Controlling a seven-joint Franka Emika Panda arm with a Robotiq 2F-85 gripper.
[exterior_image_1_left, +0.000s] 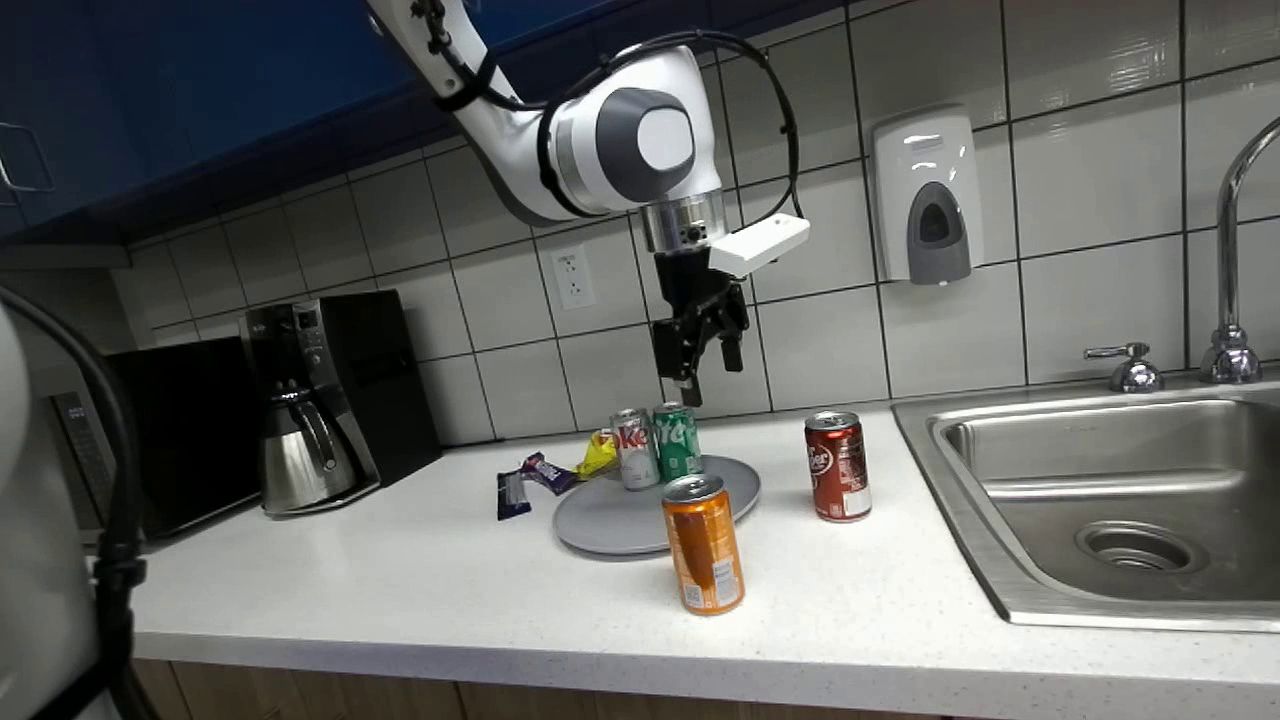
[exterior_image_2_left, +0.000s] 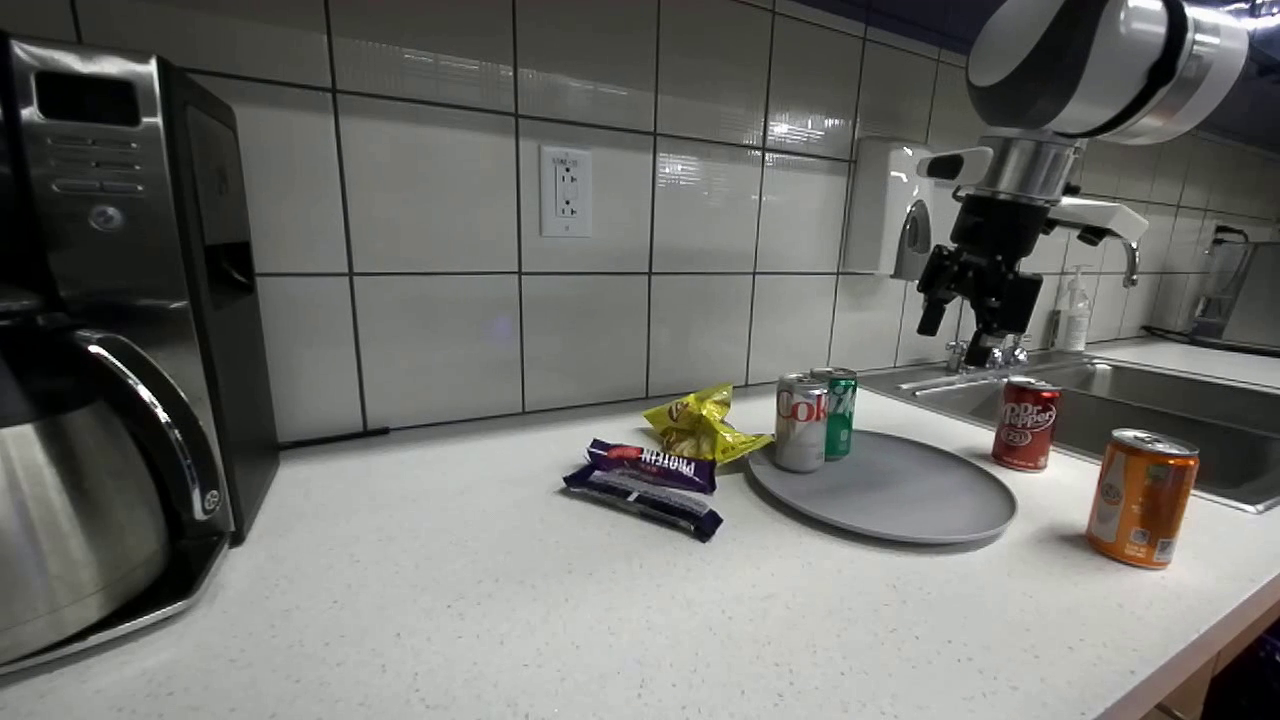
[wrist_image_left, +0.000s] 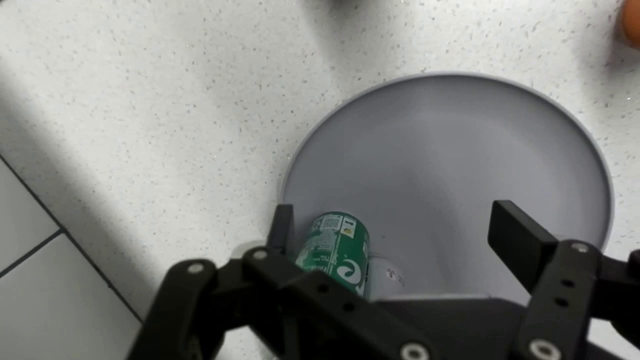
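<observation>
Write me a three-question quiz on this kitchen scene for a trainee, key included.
1. Which one stands off the plate?
A: green can
B: orange can
C: silver can

2. True or false: the gripper is clamped on the green can.

3. Fill in: the red can stands on the counter between the plate and the ____.

Key:
1. B; the other two stand on the plate.
2. False; the gripper is open and holds nothing.
3. Sink.
</observation>
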